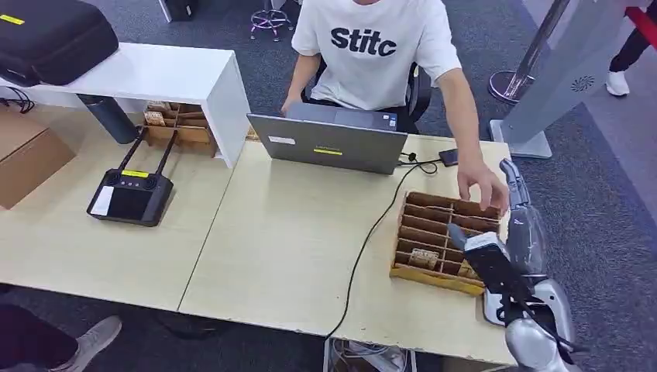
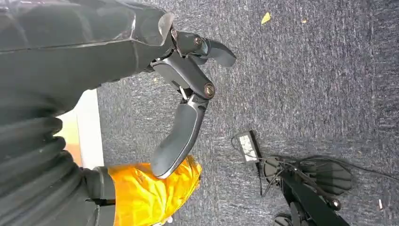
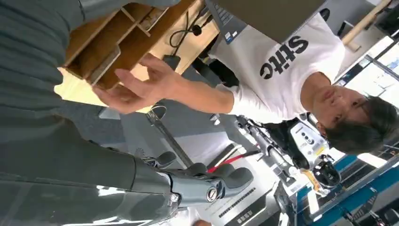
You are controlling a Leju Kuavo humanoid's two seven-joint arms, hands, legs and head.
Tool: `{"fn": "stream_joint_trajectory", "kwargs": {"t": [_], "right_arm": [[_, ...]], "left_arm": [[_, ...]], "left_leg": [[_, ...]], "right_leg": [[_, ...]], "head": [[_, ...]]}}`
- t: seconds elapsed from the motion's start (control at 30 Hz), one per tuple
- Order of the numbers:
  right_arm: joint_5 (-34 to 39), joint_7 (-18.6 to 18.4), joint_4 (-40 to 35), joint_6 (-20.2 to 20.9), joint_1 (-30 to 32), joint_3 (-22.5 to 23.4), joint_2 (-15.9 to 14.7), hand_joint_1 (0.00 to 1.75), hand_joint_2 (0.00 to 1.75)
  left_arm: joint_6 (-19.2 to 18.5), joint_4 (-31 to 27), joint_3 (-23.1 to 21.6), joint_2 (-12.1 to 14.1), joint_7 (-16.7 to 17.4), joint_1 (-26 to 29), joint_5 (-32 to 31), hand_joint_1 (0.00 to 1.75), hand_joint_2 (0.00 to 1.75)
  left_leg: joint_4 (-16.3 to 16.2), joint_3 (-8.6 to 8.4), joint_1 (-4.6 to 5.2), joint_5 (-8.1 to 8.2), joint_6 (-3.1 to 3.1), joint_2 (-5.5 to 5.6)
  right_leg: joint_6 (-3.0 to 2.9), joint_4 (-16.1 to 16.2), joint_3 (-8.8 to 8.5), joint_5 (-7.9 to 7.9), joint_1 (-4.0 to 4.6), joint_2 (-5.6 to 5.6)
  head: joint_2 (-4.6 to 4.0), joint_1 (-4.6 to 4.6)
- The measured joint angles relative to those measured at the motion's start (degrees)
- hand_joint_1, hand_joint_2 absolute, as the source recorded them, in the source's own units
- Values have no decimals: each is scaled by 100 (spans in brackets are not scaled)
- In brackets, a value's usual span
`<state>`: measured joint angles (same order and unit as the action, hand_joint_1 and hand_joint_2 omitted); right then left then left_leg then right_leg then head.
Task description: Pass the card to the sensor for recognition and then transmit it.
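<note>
The right hand (image 1: 517, 203) is raised at the table's right edge, just beside the far right corner of the wooden divider tray (image 1: 438, 240), with its fingers stretched out and apart and nothing in them; in the right wrist view the same hand (image 3: 207, 181) shows its fingers extended in open air. A person's hand (image 1: 484, 186) rests on the tray's far right corner, close to the robot's fingers, and in the right wrist view that hand (image 3: 136, 87) is cupped against the tray's end (image 3: 117, 44). Small cards (image 1: 424, 257) lie in a near compartment of the tray. The left hand (image 2: 188, 94) hangs over grey carpet (image 2: 320, 75), thumb and fingers spread with nothing between them, beside an orange cover (image 2: 146, 190) and above a power brick (image 2: 248, 146) with cables on the floor. Beyond the tray, a black cable (image 1: 372, 232) runs across the pale table (image 1: 294, 248) to a grey laptop (image 1: 329, 143), behind which the person in a white T-shirt (image 1: 372, 46) sits. To the left a black remote controller (image 1: 130, 194) lies on the adjoining table, a white shelf (image 1: 166, 77) stands over a second wooden tray (image 1: 182, 128), a black case (image 1: 50, 35) sits on the shelf, and a cardboard box (image 1: 27, 159) sits at the far left.
</note>
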<state>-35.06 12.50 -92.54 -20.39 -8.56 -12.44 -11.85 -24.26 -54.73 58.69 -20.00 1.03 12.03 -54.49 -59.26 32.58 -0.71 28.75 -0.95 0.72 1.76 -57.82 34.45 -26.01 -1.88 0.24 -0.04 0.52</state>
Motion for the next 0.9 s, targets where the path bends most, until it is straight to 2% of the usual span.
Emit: {"fn": "stream_joint_trajectory", "kwargs": {"t": [0.2, 0.47, 0.63, 0.8, 0.83, 0.87, 0.9], "right_arm": [[-238, -140, 50, -30, -3, 0, -2, 0, 175], [-1794, -548, 293, -581, -240, -149, -157, 0, 175], [-2074, -634, 492, -714, -396, -253, -262, 0, 175], [-1962, -604, 524, -715, -399, -271, -269, 0, 175], [-858, -268, 529, -357, -380, -273, -271, 0, 175], [-163, -63, 478, -137, -308, -267, -269, 0, 175], [-70, -20, 448, -83, -280, -262, -269, 0, 175]], "left_arm": [[-15, 0, 0, 0, 52, 2, 61, 0, 175], [-48, 0, 0, 0, 85, 0, 18, 0, 175], [-57, 0, 0, 0, 55, -4, -70, 0, 175], [-57, 0, 2, 0, 50, -9, -98, 0, 175], [-61, 0, 9, 0, 13, -15, -148, 0, 175], [-57, 0, 15, 2, -20, -19, -188, 0, 175], [-52, 2, 20, 2, -46, -19, -208, 0, 175]], "left_leg": [[0, 0, 0, 0, 0, 0], [0, -1, 0, 0, 0, 0], [0, -1, 0, 0, 0, 0], [0, -1, 0, 0, 0, 1], [0, -2, 0, 0, 0, 0], [0, 0, 0, 0, 0, 2], [0, 0, 0, 0, 0, 1]], "right_leg": [[0, 0, 0, 0, 0, 0], [0, 0, -1, 0, 0, 0], [0, 0, -2, 1, 0, 0], [0, 0, -2, 0, 0, 0], [0, 0, -1, 0, 0, 0], [0, 0, -1, 0, 0, -1], [0, 0, 0, 0, 0, -1]], "head": [[0, 0], [0, 0], [0, 2], [0, 0], [0, 0], [0, 2], [0, 0]]}}
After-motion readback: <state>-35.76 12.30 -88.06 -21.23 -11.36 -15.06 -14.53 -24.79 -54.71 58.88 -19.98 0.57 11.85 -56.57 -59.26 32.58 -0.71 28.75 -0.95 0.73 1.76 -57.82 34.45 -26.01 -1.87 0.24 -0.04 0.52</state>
